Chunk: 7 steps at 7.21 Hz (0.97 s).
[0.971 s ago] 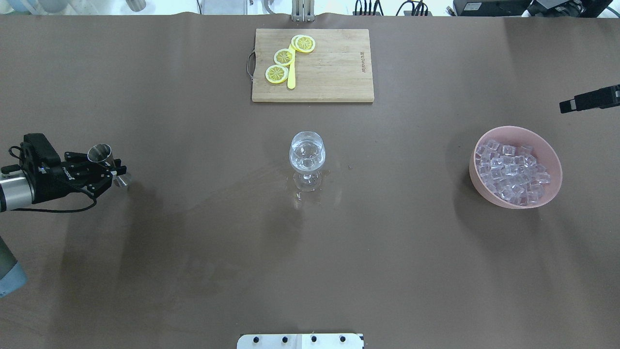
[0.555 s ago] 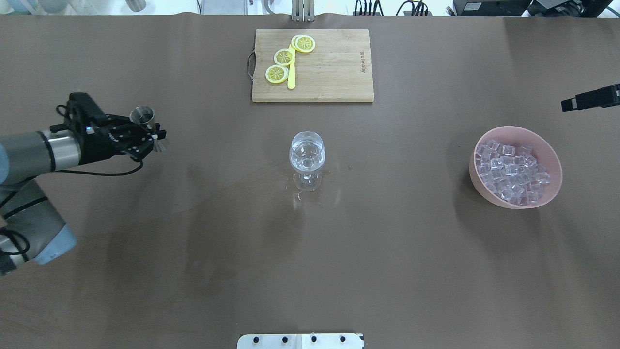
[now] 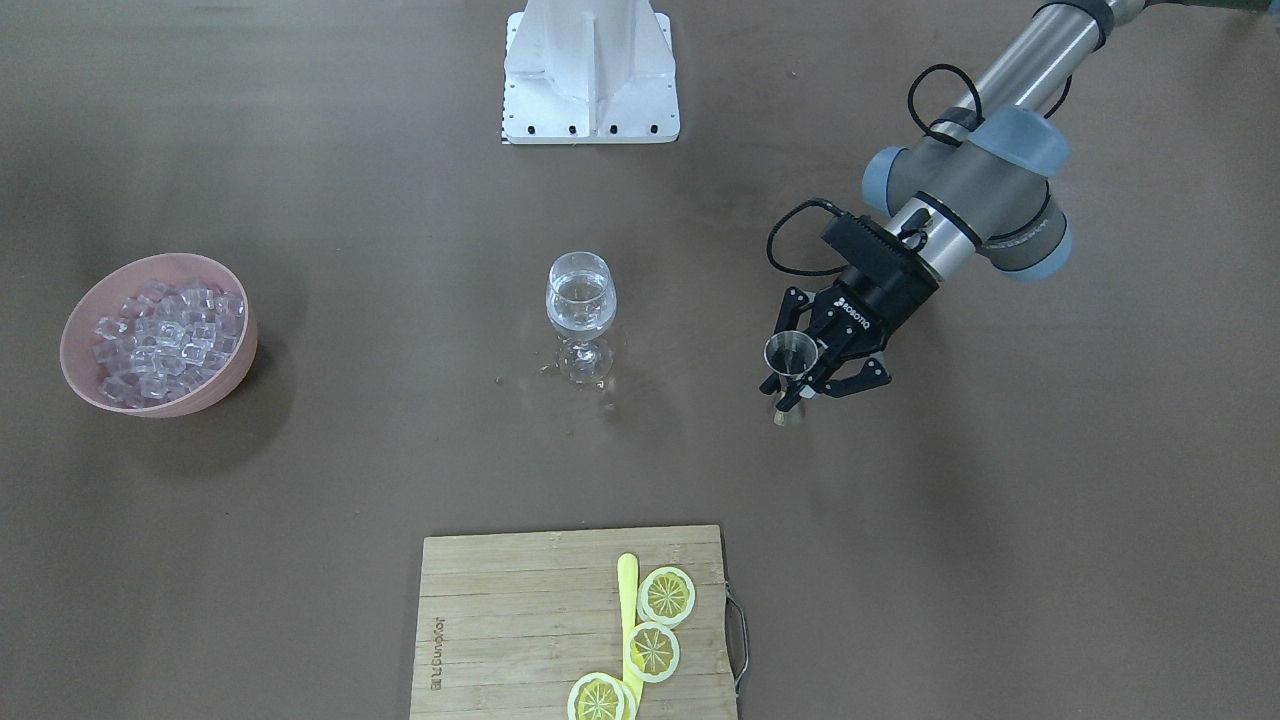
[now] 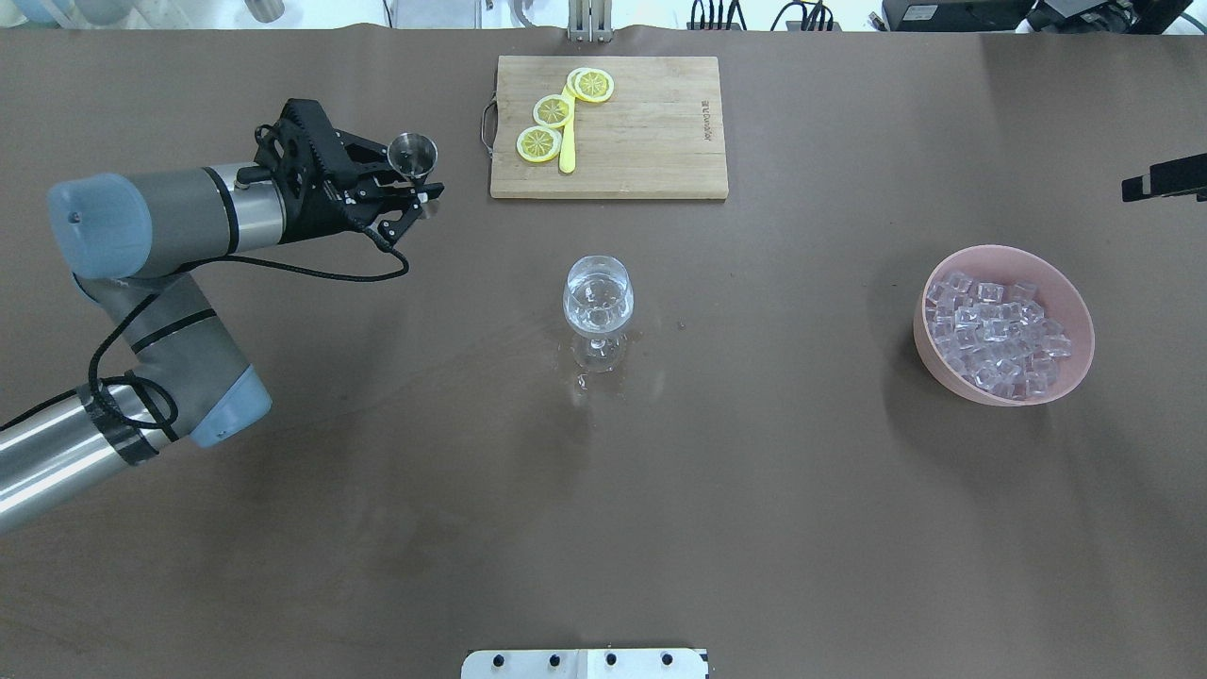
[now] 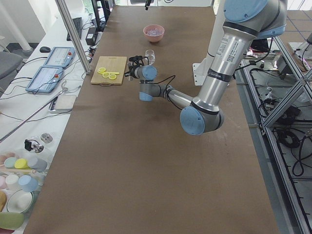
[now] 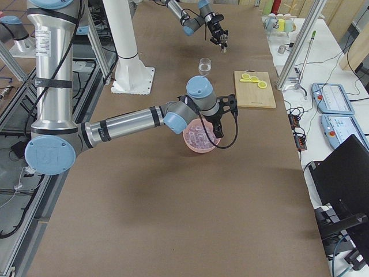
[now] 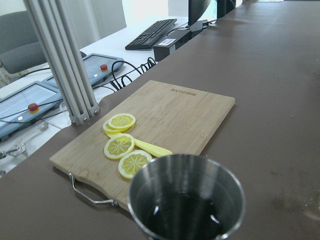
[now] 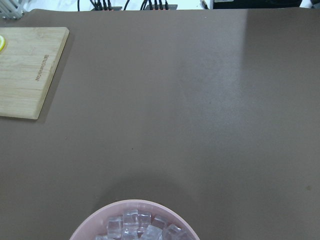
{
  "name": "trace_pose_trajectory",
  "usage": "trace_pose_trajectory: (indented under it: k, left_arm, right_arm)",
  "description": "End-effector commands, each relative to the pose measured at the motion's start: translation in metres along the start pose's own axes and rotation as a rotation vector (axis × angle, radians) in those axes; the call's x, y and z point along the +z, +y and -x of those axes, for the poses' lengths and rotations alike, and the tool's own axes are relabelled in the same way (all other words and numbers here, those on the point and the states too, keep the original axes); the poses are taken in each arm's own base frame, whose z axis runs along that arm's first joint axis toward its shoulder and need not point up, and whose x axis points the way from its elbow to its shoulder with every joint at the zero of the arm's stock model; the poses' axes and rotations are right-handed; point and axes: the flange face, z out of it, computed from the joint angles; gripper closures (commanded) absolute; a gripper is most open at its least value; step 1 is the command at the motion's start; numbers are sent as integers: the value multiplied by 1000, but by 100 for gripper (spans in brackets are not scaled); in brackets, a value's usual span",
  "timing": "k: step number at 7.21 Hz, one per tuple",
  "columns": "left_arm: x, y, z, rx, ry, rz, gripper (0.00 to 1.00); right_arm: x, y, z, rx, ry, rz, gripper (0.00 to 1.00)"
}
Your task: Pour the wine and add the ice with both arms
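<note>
The brown surface [image 4: 754, 519] carries a glass [image 4: 598, 300] in the middle, a wooden board [image 4: 651, 132] at the far side and a pink bowl [image 4: 935, 370] on my right. My left claw [image 4: 420, 189] is closed around a small metal cup [image 4: 412, 154], held upright. The wrist camera shows a little clear wine [image 7: 182, 220] in it.

Within the last second this claw has swung from the left edge inward and upward. It is now just beside the handle of the board, well apart from the glass. The glass already holds some clear liquid.

I judge that this pour has not begun, as the cup must first come over the glass.

My right claw [image 4: 1165, 179] has stayed near the right edge. It is open. The ice [image 4: 995, 330] lies in the bowl.
</note>
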Motion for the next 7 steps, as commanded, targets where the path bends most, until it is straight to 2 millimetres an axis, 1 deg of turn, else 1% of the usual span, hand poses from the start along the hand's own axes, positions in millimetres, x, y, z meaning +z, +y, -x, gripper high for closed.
trace_pose_trajectory:
  k: [1, 2, 3, 4, 5, 6, 7]
  left_arm:
    - [2, -30, -7, 110, -59, -55, 100]
    - [17, -30, -40, 232, -98, -63, 100]
    - [40, -42, -102, 230, -76, -72, 100]
    - [45, -58, -114, 238, -66, -48, 100]
    - [38, -75, -119, 244, -66, -24, 100]
    - [39, -87, -122, 336, -64, -7, 100]
    - [40, -89, -123, 454, -66, -1, 100]
  right_arm:
    - [-10, 3, -11, 115, 8, -10, 0]
    - [-11, 5, -13, 153, 9, -10, 0]
    - [-12, 4, -11, 195, 5, -13, 0]
    - [-13, 3, -9, 208, 4, -15, 0]
    - [-12, 4, -11, 213, 7, -12, 0]
    - [-12, 4, -11, 215, 7, -12, 0]
    - [-11, 5, -12, 220, 8, -11, 0]
